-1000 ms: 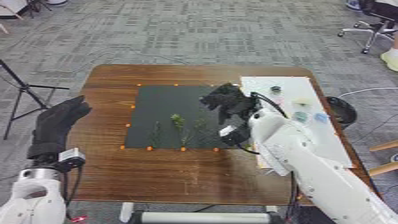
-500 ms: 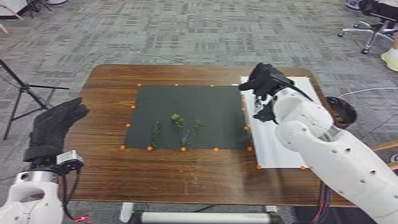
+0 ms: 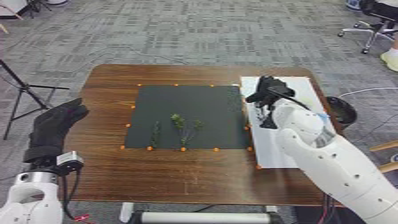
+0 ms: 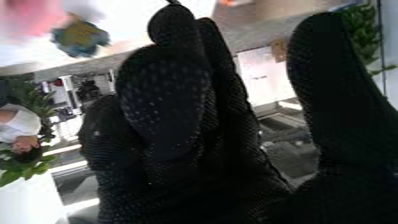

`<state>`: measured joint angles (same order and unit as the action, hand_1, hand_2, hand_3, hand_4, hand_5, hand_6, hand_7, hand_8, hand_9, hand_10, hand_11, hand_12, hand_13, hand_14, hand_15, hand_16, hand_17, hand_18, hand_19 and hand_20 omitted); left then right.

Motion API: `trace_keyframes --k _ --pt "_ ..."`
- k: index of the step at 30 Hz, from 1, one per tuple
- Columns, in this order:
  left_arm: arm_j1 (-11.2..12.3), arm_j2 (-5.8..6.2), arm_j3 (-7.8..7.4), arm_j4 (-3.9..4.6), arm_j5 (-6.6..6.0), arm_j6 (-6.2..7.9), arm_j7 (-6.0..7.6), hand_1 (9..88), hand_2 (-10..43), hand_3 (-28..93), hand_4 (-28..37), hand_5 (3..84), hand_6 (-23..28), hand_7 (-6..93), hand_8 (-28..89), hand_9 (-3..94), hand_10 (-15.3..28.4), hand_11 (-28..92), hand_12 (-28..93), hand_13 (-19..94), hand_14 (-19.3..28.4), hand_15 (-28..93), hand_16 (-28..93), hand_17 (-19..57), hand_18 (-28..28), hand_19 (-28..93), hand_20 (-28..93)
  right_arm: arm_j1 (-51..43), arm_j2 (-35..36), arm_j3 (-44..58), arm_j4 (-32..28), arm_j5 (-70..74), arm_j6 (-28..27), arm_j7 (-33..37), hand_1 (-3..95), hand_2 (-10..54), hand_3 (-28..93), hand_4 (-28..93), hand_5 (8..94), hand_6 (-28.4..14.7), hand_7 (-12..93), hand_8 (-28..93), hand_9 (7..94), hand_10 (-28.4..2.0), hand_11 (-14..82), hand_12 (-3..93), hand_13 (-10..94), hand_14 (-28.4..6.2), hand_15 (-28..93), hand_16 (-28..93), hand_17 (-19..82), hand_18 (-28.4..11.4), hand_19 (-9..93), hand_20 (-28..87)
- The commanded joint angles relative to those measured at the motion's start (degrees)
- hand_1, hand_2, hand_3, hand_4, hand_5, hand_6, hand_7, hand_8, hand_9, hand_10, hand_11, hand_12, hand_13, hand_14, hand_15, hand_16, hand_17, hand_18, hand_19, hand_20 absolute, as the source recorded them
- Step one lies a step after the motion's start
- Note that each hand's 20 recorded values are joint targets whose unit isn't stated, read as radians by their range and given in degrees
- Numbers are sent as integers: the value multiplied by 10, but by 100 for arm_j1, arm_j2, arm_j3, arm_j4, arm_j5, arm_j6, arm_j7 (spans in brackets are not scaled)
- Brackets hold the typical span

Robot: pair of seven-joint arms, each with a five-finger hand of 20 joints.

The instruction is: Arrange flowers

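Well, R robot hand (image 3: pixel 270 92) blocks pt. white sheet (image 3: pixel 274 156); tripod (image 3: pixel 25 87) L of tbl (image 3: pixel 195 182).

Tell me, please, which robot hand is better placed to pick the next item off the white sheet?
Probably the right robot hand: it is over the white sheet, near a blue-and-yellow item; the left robot hand is to the left of the dark mat.

A brown table (image 3: pixel 178 175) carries black mat (image 3: pixel 173 97), white sheet (image 3: pixel 274 156).

Tripod (image 3: pixel 24 87) at left; office chair (image 3: pixel 386 9) far right.
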<state>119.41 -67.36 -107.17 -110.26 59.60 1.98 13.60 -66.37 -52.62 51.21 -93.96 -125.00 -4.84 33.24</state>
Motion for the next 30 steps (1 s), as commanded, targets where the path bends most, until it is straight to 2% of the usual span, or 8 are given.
trace_keyframes --k 1,12,13,14,16,18,24,30 --pt "58 -32 -38 -41 13 -33 -19 276 5 707 -255 509 39 134 -70 493 150 206 118 383 188 243 -1 73 127 108 203 -192 -37 6 229 -265 -189 124 366 -95 591 -97 701 -50 177 -27 799 -139 237 232 900 -41 473 351 576 -147 917 431" --pt "30 -76 -15 -21 23 -66 -32 277 5 706 -253 509 39 134 -71 493 150 206 117 383 188 243 -1 73 128 108 202 -225 -284 -116 472 -363 -259 163 428 -95 601 -100 701 -48 187 -24 803 -133 243 233 904 -36 472 350 586 -137 913 427" --pt "26 -81 -17 -19 18 -74 -28 277 5 706 -253 509 39 134 -71 494 150 206 117 383 189 243 -1 73 128 108 202 -224 -270 -174 490 -419 -167 170 441 -95 599 -108 699 -47 189 -1 803 -132 247 235 905 -36 472 351 587 -136 913 426" --pt "22 -86 -19 -18 21 -80 -28 277 4 706 -253 509 39 133 -71 494 150 206 117 382 188 243 -1 73 127 108 202 -225 -271 -201 509 -460 -110 168 473 -95 572 -107 698 -47 186 88 808 -129 239 263 906 -34 472 353 590 -134 911 427" --pt "31 -85 -22 -21 23 -73 -23 278 4 706 -253 509 39 133 -71 493 151 206 117 383 189 242 -2 73 128 108 202 -227 -256 -235 521 -472 -9 155 572 -95 466 -64 710 -44 169 229 842 -114 171 359 917 -28 470 357 600 -126 907 431" --pt "45 -100 -33 -31 22 -78 -16 278 4 706 -252 509 39 133 -71 494 151 206 117 383 189 243 -1 73 128 108 202 -232 -238 -248 541 -507 137 106 618 -95 462 -65 727 -38 174 266 879 -105 123 417 928 -22 463 365 613 -118 901 436" --pt "80 -107 -25 -53 7 -42 -21 279 4 704 -252 509 39 133 -70 493 151 206 117 382 189 243 -1 73 128 108 202 -258 -153 -150 384 -296 575 97 646 -95 506 -86 761 -34 184 265 906 -95 174 397 937 -13 491 345 650 -104 897 440" --pt "203 -125 -71 -125 -5 15 -38 279 5 704 -252 508 38 133 -71 493 151 206 117 382 189 242 -1 72 128 109 202 -312 -94 -54 -229 -139 925 48 631 -95 542 -78 766 -42 236 215 911 -95 210 380 937 -9 520 304 664 -99 903 431"
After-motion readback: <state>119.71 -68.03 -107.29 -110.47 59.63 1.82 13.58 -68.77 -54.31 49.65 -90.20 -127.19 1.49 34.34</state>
